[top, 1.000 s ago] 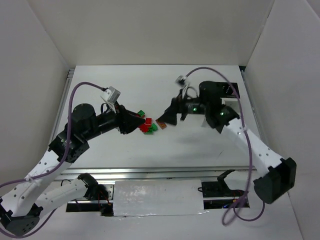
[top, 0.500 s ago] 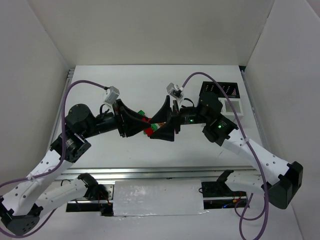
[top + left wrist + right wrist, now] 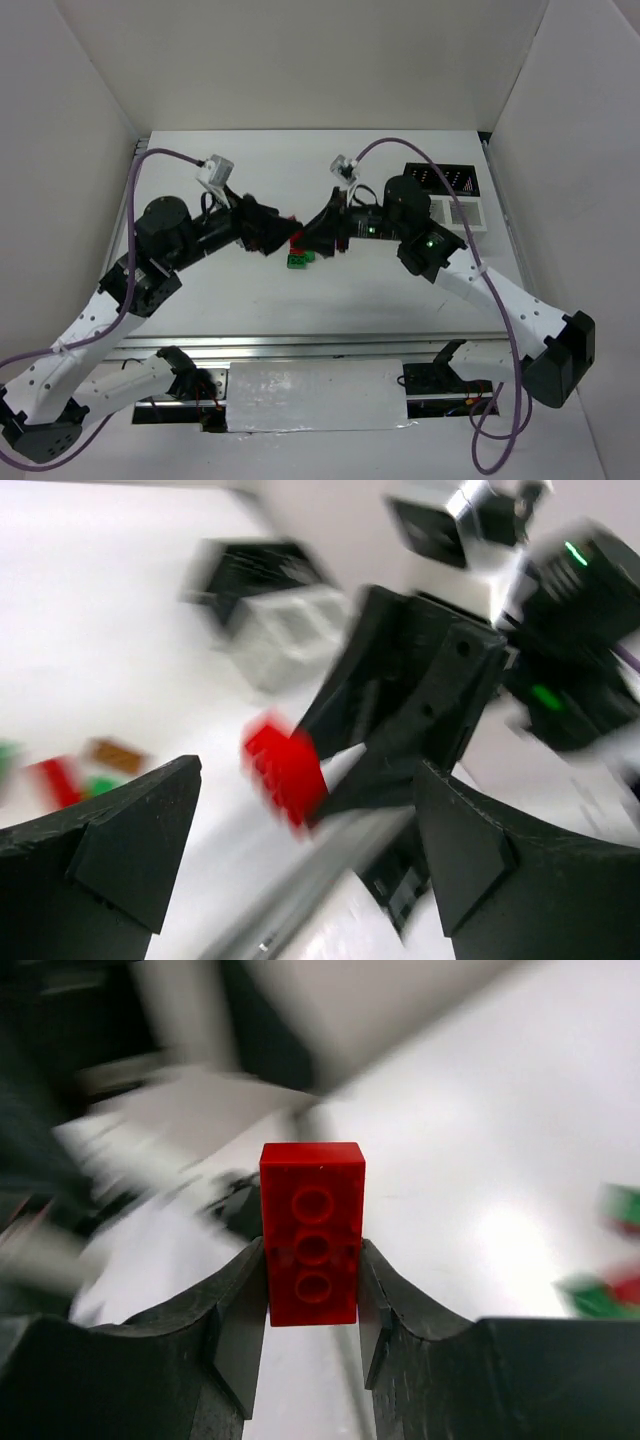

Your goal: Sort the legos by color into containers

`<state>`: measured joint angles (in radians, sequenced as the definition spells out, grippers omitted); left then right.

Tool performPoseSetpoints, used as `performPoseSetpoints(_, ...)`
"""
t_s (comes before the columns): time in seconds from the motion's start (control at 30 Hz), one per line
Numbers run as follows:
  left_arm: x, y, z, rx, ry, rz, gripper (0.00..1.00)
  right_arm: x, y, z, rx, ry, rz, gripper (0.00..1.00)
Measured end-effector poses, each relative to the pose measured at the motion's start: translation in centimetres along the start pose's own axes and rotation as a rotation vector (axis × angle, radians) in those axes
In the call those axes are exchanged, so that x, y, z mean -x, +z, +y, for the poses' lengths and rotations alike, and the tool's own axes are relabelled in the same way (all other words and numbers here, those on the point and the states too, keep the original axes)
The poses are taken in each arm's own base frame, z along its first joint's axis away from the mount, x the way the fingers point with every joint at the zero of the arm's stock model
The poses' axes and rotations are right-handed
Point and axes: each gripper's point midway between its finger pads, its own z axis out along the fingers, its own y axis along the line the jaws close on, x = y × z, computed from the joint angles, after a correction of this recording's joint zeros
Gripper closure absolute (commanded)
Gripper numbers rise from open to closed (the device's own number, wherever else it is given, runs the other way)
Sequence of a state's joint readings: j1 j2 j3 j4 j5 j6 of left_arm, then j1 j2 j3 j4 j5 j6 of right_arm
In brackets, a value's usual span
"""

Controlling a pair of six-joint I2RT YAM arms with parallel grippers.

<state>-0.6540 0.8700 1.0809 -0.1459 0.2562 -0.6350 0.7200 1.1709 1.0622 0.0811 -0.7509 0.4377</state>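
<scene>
One red brick (image 3: 312, 1235) was clamped between the right gripper (image 3: 312, 1265) fingers | left gripper (image 3: 305, 830) fingers, shut a second earlier, were spread apart, brick just ahead of them | hand-over judged done, containers (image 3: 465, 215) not yet reached.

Robotics laboratory test cell. Plain white panels (image 3: 300, 70) are enclosing a white surface (image 3: 230, 290) on its left, far and right sides. A left arm (image 3: 95, 320) and a right arm (image 3: 500, 295), both white and black, are standing mounted by an aluminium rail (image 3: 330, 343) along the near edge. Purple cables (image 3: 170, 153) are looping above them. Toy bricks (image 3: 298, 260) are lying mid-surface, and two small bins (image 3: 440, 178) are sitting at the far right.
</scene>
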Motion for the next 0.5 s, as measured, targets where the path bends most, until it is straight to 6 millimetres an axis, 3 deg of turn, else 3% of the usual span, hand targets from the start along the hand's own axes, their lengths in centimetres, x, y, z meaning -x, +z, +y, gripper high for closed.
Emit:
performPoseSetpoints(0.07, 2.4, 0.2, 3.0, 0.228, -0.025, -0.041, 0.01, 1.5, -1.0, -6.6, -0.274, 0.074, -0.042, 1.0)
performPoseSetpoints(0.13, 4.9, -0.9, 5.5, 0.427, -0.035, -0.115, 0.01, 3.2, -4.3, -14.9, -0.626, 0.145, -0.102, 1.0)
performPoseSetpoints(0.2, 5.4, -3.4, 7.8, 0.587, -0.025, -0.157, 0.0, 4.6, -10.6, -23.2, -0.985, 0.225, -0.161, 1.0)
performPoseSetpoints(0.23, 5.1, -4.8, 8.6, 0.641, -0.017, -0.166, 0.0, 4.8, -13.9, -26.3, -1.126, 0.265, -0.184, 1.0)
performPoseSetpoints(0.27, 4.6, -6.4, 9.4, 0.692, -0.008, -0.173, 0.0, 5.0, -18.5, -29.7, -1.29, 0.308, -0.223, 1.0)
performPoseSetpoints(0.33, 3.0, -8.8, 10.8, 0.766, 0.016, -0.166, 0.0, 4.2, -25.8, -33.6, -1.527, 0.382, -0.269, 1.0)
performPoseSetpoints(0.37, 2.2, -10.0, 11.5, 0.795, 0.028, -0.161, 0.0, 3.2, -29.6, -35.0, -1.646, 0.429, -0.277, 1.0)
performPoseSetpoints(0.4, 1.2, -11.2, 12.1, 0.826, 0.039, -0.152, 0.01, 2.4, -32.1, -35.8, -1.728, 0.463, -0.277, 1.0)
performPoseSetpoints(0.43, 0.4, -12.0, 12.7, 0.852, 0.047, -0.143, 0.0, 1.6, -34.3, -36.4, -1.816, 0.496, -0.269, 1.0)
performPoseSetpoints(0.5, -1.3, -13.1, 14.0, 0.896, 0.071, -0.11, 0.0, 1.0, -35.9, -37.4, -1.88, 0.523, -0.255, 1.0)
